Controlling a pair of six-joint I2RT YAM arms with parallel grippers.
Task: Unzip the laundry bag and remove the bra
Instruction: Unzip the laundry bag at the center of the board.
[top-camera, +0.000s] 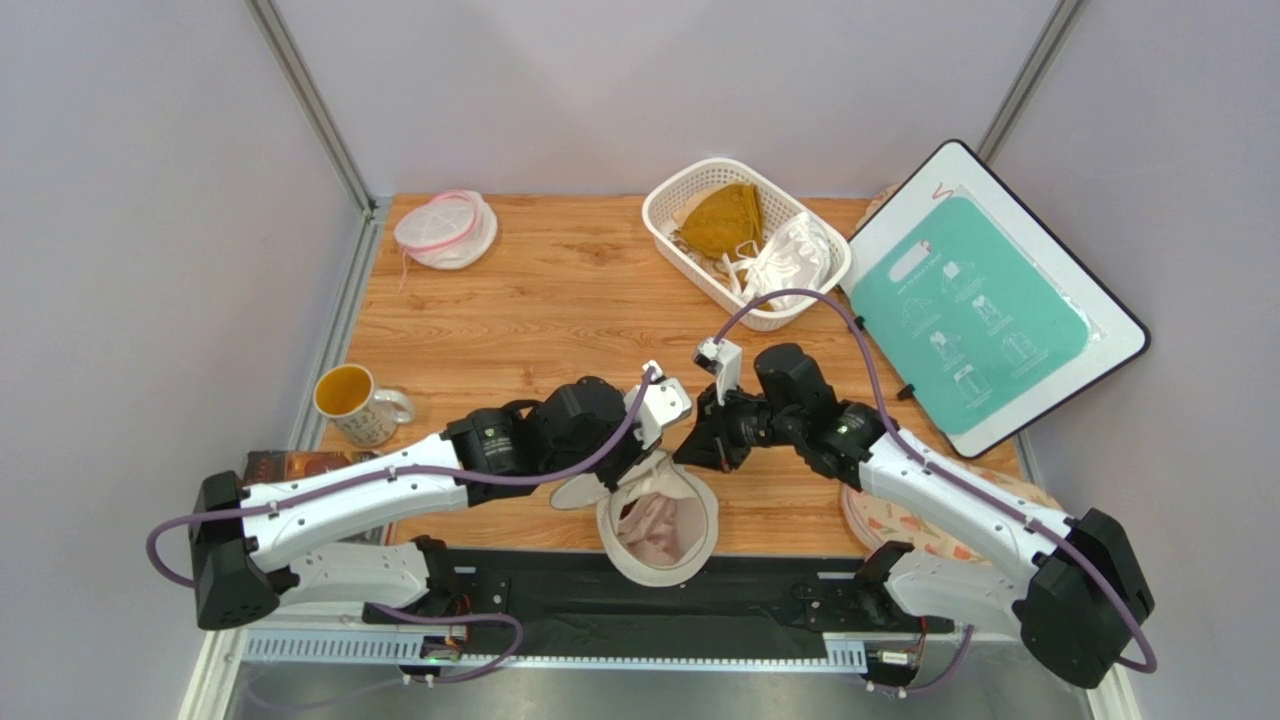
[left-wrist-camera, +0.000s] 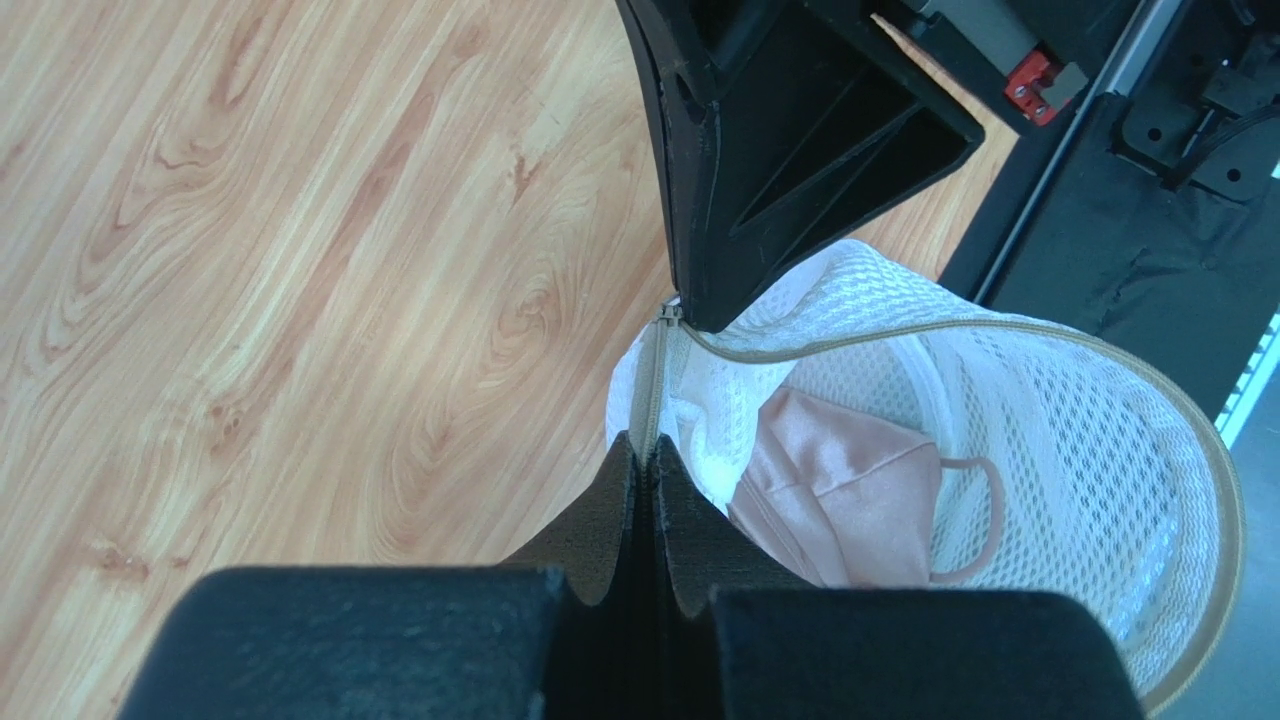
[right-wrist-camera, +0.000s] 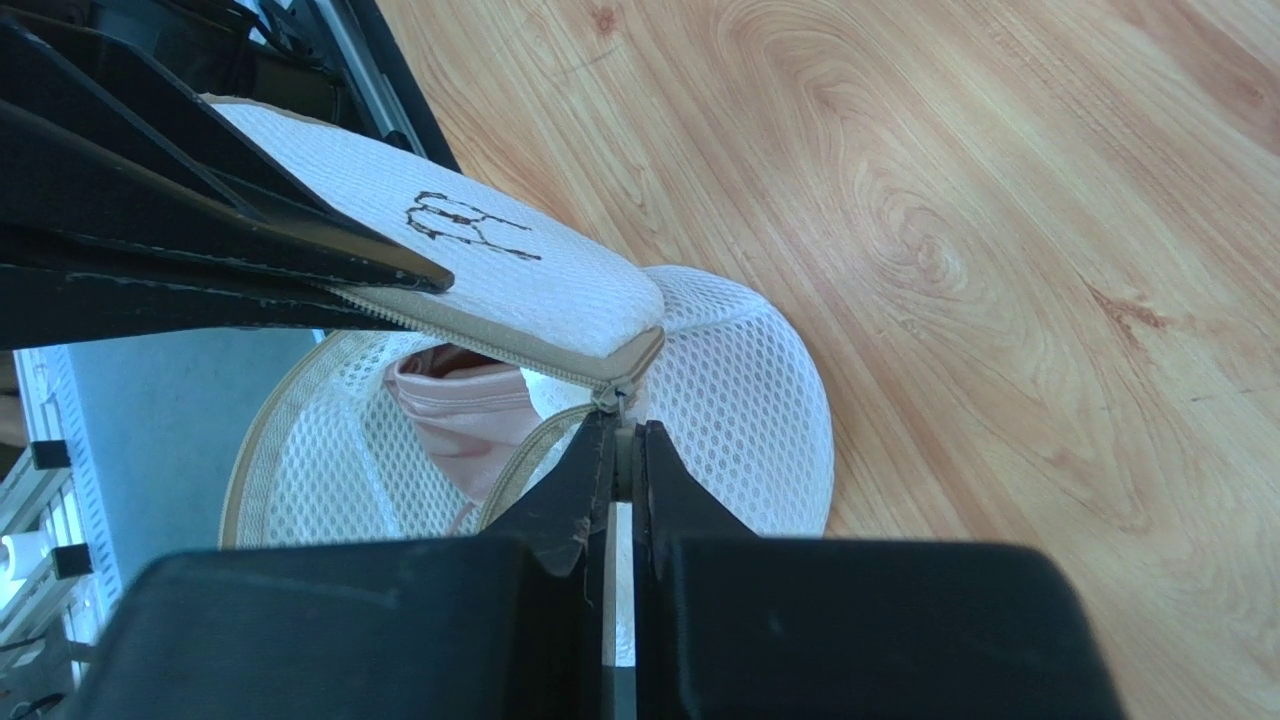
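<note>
At the table's (top-camera: 571, 308) near edge, top view, the laundry bag (top-camera: 688, 561) gapes open, pink bra (top-camera: 652, 519) inside. Left wrist: the left gripper (left-wrist-camera: 646, 458) is pressed together on the bag's zipper seam (left-wrist-camera: 649, 375). Right wrist: the right gripper (right-wrist-camera: 616, 438) pinches the zipper pull (right-wrist-camera: 612, 396); a dark stitched mark (right-wrist-camera: 466, 225) is illegible.

A table (top-camera: 556, 300) of light wood-grain laminate, with warm oak-coloured planks running left to right, fills the middle of the cell. Plain pale grey walls close it in: a back wall (top-camera: 661, 75), a left panel (top-camera: 135, 225) and a right panel (top-camera: 1172, 180). Two slim aluminium posts (top-camera: 308, 102) rise at the back corners, where the panels meet. A black base plate (top-camera: 751, 608) runs along the table's near edge. The light is even and soft, and the shadows on the wood are faint.
</note>
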